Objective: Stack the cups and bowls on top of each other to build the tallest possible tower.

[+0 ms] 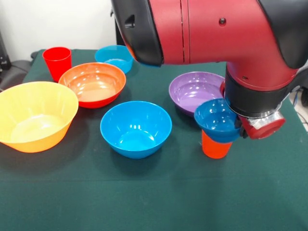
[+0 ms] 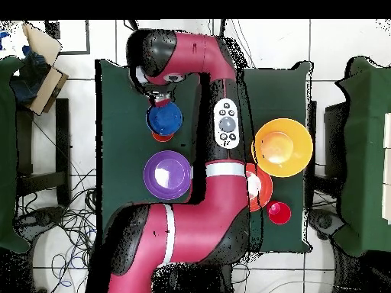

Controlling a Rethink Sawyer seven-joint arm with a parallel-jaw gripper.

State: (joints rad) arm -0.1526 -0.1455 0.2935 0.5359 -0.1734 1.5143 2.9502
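A small blue bowl (image 1: 216,119) is held above an orange cup (image 1: 215,147) at the front right of the green table; both also show in the overhead view, the bowl (image 2: 165,118) over the cup (image 2: 160,137). My gripper (image 1: 240,129) (image 2: 158,99) is at this bowl's rim, mostly hidden by the wrist. The wide purple bowl (image 1: 192,89) (image 2: 167,174) lies just behind. The medium blue bowl (image 1: 135,127), orange-red bowl (image 1: 94,83), yellow-orange bowl (image 1: 34,114), teal bowl (image 1: 114,57) and red cup (image 1: 57,61) stand apart. The purple cup is out of view.
The arm (image 1: 207,29) spans the table's middle in the overhead view (image 2: 221,152) and hides the medium blue bowl there. The orange-red bowl (image 2: 261,187) is half covered, with the yellow-orange bowl (image 2: 282,146) and red cup (image 2: 279,213) beside it. A cardboard box (image 2: 42,65) stands off the table.
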